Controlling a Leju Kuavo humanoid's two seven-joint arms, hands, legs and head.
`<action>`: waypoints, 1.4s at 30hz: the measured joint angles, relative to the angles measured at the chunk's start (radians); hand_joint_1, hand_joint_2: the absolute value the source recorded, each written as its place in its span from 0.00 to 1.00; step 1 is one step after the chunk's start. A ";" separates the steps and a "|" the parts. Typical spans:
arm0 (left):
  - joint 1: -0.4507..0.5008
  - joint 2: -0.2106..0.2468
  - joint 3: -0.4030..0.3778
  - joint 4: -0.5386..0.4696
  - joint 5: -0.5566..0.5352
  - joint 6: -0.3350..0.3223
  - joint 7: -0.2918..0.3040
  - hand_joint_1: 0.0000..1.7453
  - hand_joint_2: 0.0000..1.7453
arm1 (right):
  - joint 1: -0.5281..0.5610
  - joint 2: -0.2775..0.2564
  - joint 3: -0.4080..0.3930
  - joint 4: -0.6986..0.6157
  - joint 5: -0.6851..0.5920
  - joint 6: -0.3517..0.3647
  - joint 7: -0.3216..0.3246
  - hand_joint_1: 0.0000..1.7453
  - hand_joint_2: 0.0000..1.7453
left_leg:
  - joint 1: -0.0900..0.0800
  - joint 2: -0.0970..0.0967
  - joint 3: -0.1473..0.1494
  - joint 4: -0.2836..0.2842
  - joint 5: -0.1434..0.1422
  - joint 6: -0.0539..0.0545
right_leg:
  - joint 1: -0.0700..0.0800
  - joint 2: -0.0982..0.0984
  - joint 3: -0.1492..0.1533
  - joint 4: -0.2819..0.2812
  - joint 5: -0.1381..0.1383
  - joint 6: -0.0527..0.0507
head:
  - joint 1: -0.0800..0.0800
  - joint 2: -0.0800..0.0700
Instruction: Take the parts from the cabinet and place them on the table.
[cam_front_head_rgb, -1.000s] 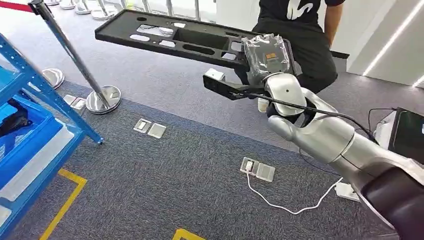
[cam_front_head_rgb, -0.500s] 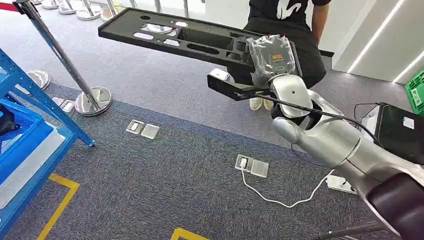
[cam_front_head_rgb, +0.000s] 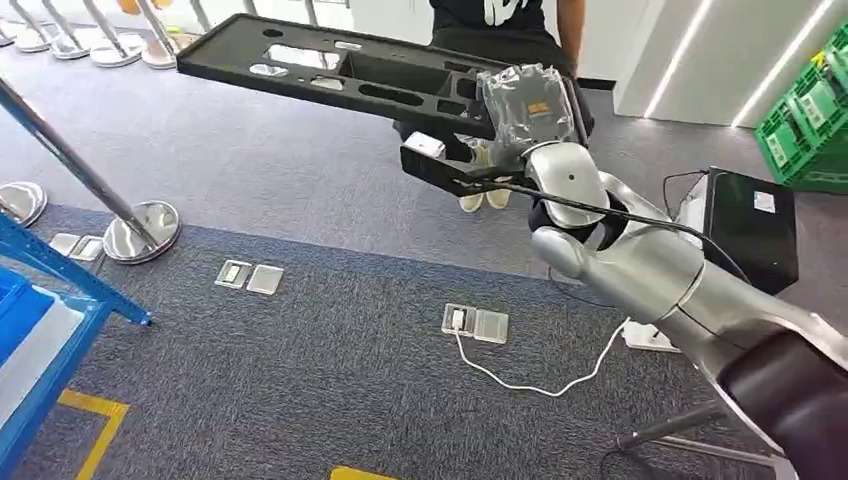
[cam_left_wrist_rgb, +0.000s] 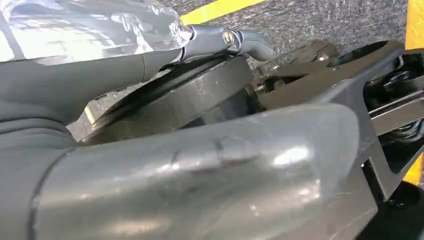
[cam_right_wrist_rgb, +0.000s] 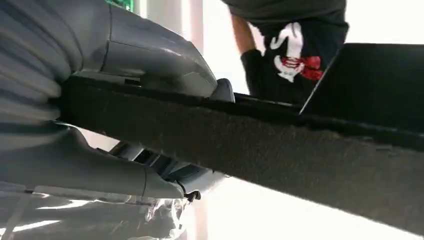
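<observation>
A long black panel (cam_front_head_rgb: 330, 70) with several cutouts hangs level in the air over the floor. My right hand (cam_front_head_rgb: 528, 105), wrapped in clear plastic, grips its near end; the silver arm comes in from the lower right. In the right wrist view the panel's dark felt edge (cam_right_wrist_rgb: 280, 150) runs between the thumb and fingers of that right hand (cam_right_wrist_rgb: 125, 65). My left hand (cam_left_wrist_rgb: 190, 170) hangs low above grey carpet with yellow tape (cam_left_wrist_rgb: 220, 7). Its thumb and a plastic-covered finger show, and I cannot tell how they are set.
A person (cam_front_head_rgb: 490, 20) in black is just beyond the panel's held end. A blue rack (cam_front_head_rgb: 40, 320) sits at the left edge, with a stanchion base (cam_front_head_rgb: 140, 225) near it. A black box (cam_front_head_rgb: 745, 225) and green crates (cam_front_head_rgb: 810, 110) are at the right. A white cable (cam_front_head_rgb: 530, 385) trails across the carpet.
The whole picture has shifted left, so the camera has turned right: the blue rack slides out of view and green crates come in. The right hand still holds the panel.
</observation>
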 joint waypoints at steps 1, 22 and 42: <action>0.000 0.000 0.000 0.000 0.000 0.000 0.000 0.00 0.00 | -0.001 0.000 0.000 0.000 0.000 0.000 0.000 1.00 1.00 | -0.001 -0.006 0.039 -0.088 0.050 0.010 | 0.002 0.008 0.003 0.000 0.000 0.000 | -0.004 0.000; 0.005 0.001 0.000 -0.002 0.008 0.003 0.011 0.00 0.00 | -0.020 0.002 0.008 0.018 -0.018 -0.010 -0.006 1.00 1.00 | -0.005 0.048 0.096 -0.244 0.095 0.009 | -0.008 -0.052 0.000 0.001 -0.005 0.023 | 0.043 0.000; 0.001 -0.002 0.000 -0.003 0.000 -0.006 0.023 0.00 0.00 | -0.019 0.003 0.010 0.020 -0.021 -0.010 -0.003 1.00 1.00 | 0.007 -0.008 0.101 -0.275 0.118 0.043 | -0.005 -0.024 -0.102 0.190 -0.096 0.048 | 0.023 0.000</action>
